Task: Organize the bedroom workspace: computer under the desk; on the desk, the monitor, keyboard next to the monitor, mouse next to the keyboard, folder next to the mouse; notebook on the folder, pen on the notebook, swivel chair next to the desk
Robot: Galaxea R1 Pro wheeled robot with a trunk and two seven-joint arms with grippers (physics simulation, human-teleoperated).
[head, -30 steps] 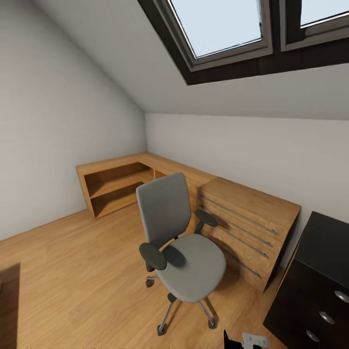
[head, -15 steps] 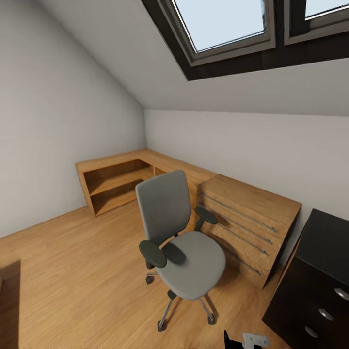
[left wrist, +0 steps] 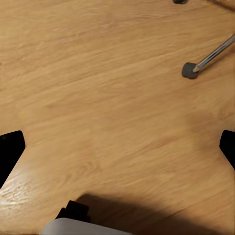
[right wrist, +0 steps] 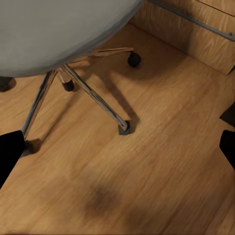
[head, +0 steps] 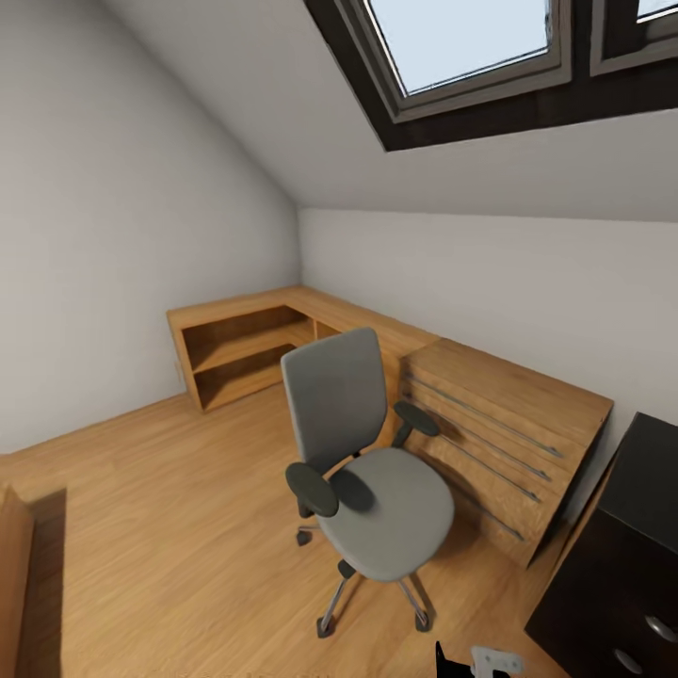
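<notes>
The grey swivel chair (head: 369,471) stands in the middle of the wooden floor, its seat bare and its back toward the corner. A corner of the black desk (head: 650,476), with silver drawer knobs, shows at the lower right, close to the chair. My left gripper (left wrist: 117,147) is open over bare floor, with one chrome chair leg (left wrist: 210,56) and its caster ahead. My right gripper (right wrist: 117,147) is open, over bare floor, with the chair's star base (right wrist: 93,95) and seat ahead to the left. The computer, monitor, keyboard, mouse, folder, notebook and pen are out of view.
Low wooden shelving (head: 245,353) runs along the far walls into a slatted wooden unit (head: 499,433) right behind the chair. A sloped ceiling with skylights (head: 471,42) hangs overhead. Open floor (head: 169,508) lies left of the chair. A wooden edge (head: 14,584) shows at the lower left.
The whole head view has shifted: chair, shelving and desk sit a little further right, so the camera has turned left. The chair keeps its place against the shelving.
</notes>
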